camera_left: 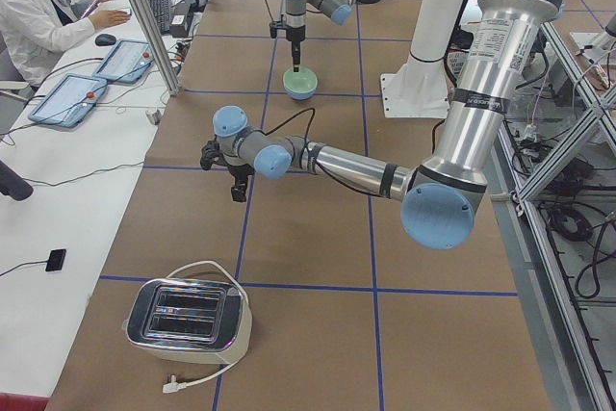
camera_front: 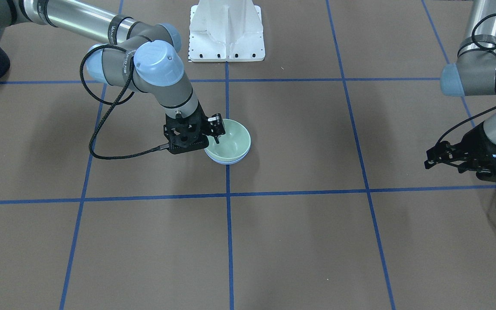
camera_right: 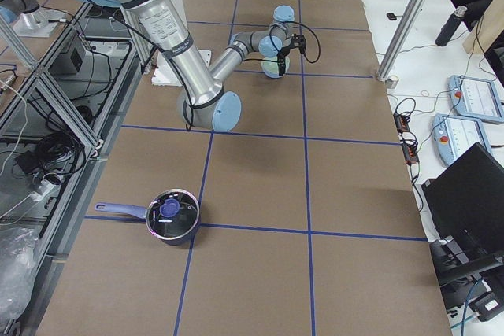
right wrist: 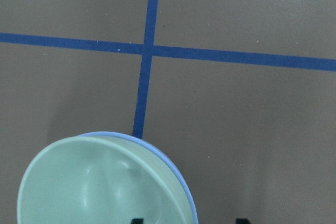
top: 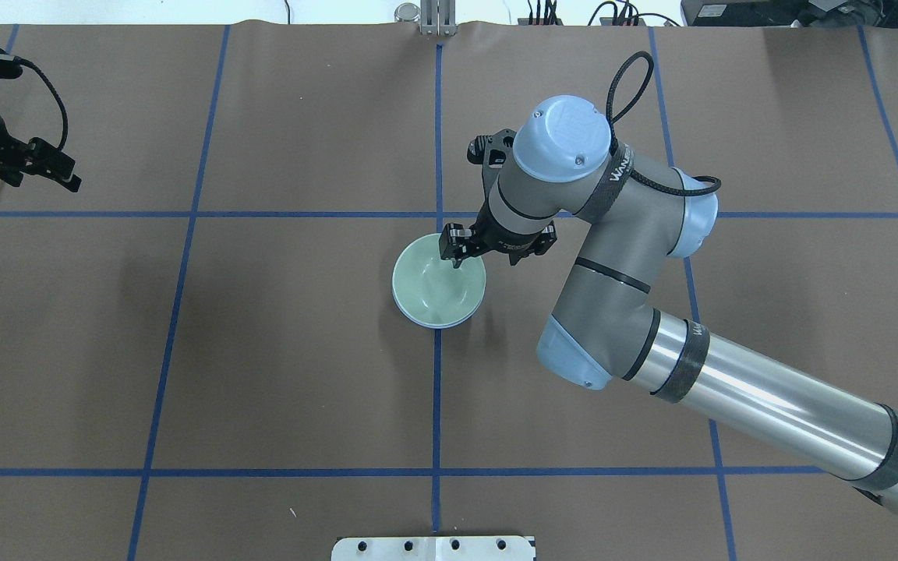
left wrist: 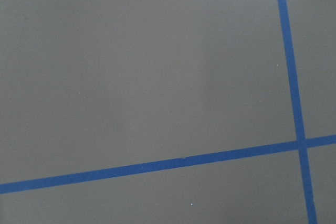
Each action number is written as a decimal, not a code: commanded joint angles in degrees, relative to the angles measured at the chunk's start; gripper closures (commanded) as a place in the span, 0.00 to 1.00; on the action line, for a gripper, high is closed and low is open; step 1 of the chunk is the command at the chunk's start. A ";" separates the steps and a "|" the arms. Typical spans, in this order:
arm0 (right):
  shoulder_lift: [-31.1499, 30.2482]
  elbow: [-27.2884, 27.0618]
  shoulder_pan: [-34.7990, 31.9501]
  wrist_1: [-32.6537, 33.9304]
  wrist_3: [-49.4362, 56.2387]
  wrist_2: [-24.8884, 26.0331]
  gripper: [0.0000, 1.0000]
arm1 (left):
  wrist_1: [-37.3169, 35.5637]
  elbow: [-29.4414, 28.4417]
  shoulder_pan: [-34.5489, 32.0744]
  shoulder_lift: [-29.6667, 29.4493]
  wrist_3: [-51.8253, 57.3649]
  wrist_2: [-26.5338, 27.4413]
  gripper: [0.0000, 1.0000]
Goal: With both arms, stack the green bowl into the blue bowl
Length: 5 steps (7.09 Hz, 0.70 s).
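Note:
The pale green bowl (camera_front: pixel 230 140) sits nested inside the pale blue bowl (camera_front: pixel 226 162), of which only a thin rim shows, at the table's middle on a blue tape line. My right gripper (camera_front: pixel 217 131) points down at the stack's edge. In the right wrist view one fingertip is inside the green bowl (right wrist: pixel 100 187) and the other outside the blue bowl's rim (right wrist: pixel 181 182), wide apart and open. My left gripper (camera_front: pixel 432 157) hangs far off at the table's side, open and empty; its wrist view shows only bare table.
The white pedestal base (camera_front: pixel 226 30) stands at the robot's side of the table. A toaster (camera_left: pixel 188 320) lies at the left end and a dark pot (camera_right: pixel 172 216) with a blue handle at the right end. A person (camera_left: pixel 38 7) sits at a side desk.

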State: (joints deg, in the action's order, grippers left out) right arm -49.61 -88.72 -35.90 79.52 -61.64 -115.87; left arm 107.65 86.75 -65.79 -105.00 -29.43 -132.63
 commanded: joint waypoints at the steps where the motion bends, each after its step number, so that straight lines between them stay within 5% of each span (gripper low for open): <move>1: -0.05 -0.23 -3.46 -0.24 -0.93 0.20 0.00 | -0.07 0.00 -0.73 -0.56 -0.01 -0.09 0.02; 5: -11.08 -8.30 -16.03 -0.24 4.29 -1.10 0.00 | -1.12 -0.26 -6.44 -1.35 3.57 -1.67 0.02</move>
State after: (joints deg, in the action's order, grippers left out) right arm -55.75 -94.35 -48.93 79.15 -60.53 -116.05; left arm 106.88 86.75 -70.39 -106.30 -27.99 -133.86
